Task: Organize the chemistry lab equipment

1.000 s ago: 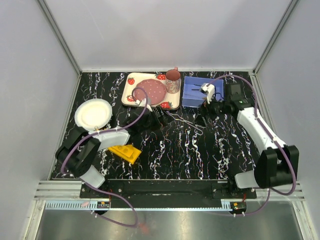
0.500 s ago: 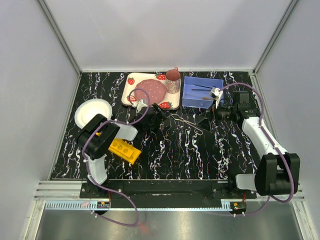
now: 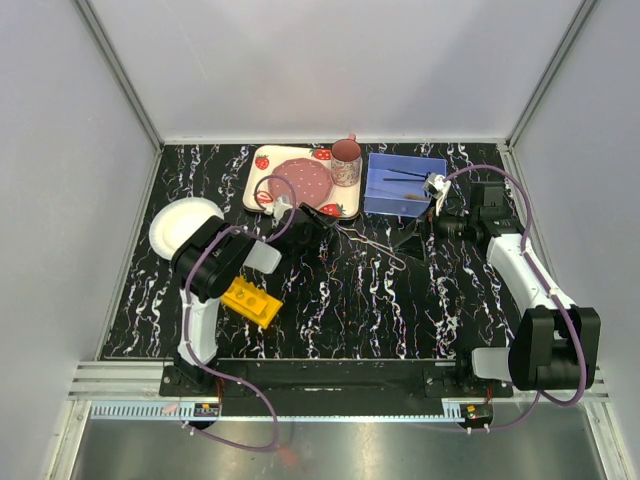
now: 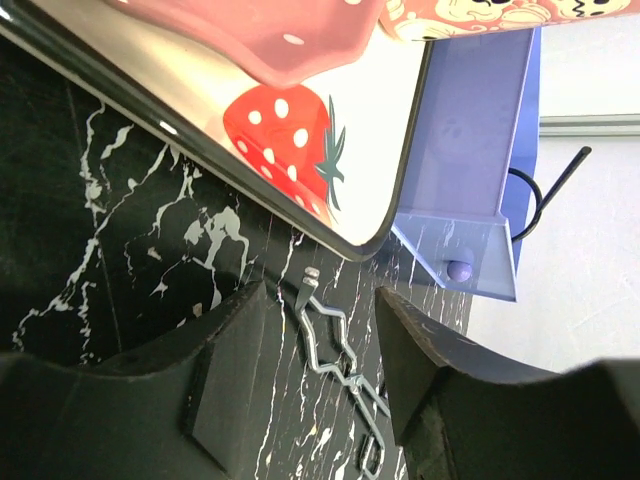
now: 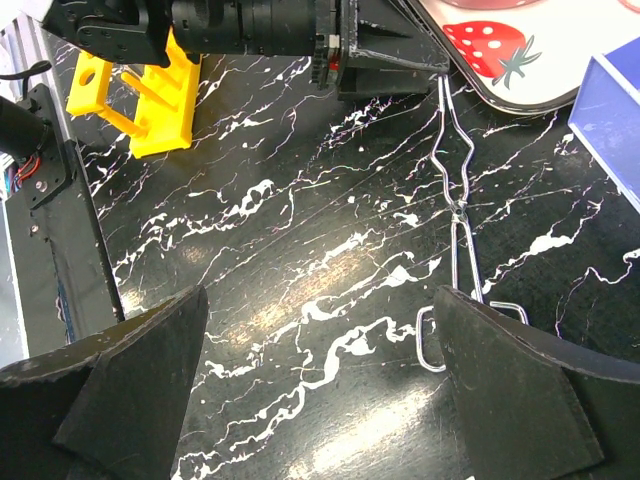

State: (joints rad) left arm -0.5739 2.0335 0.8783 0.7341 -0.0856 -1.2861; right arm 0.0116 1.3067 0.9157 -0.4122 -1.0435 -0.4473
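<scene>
**A:** What is different about the left arm?

**B:** It has dropped lower and turned. The left end effector (image 4: 320, 293) now sits low over the tabletop (image 3: 340, 300), at the corner of the strawberry tray (image 4: 370, 120). Its jaws have narrowed from wide to roughly half open. They straddle the tip end of the wire tongs (image 4: 335, 350), with a gap on each side, so nothing is held yet.

**A:** And the right arm?

**B:** It has barely moved. The right end effector (image 5: 320, 295) hangs wide open and empty, near the looped handle end of the tongs but not touching it.

**A:** Where do the tongs lie?

**B:** They lie flat on the tabletop, running from the tray corner toward the right arm, just in front of the blue box.

**A:** What does that mean for the task?

**B:** I judge the tongs are the next piece to be put away. The left arm is closing on them, but the grip isn't made. Thin wire lying flat could slip from the pads if they meet above it. The rack sits well apart, near the left arm's base.
</scene>
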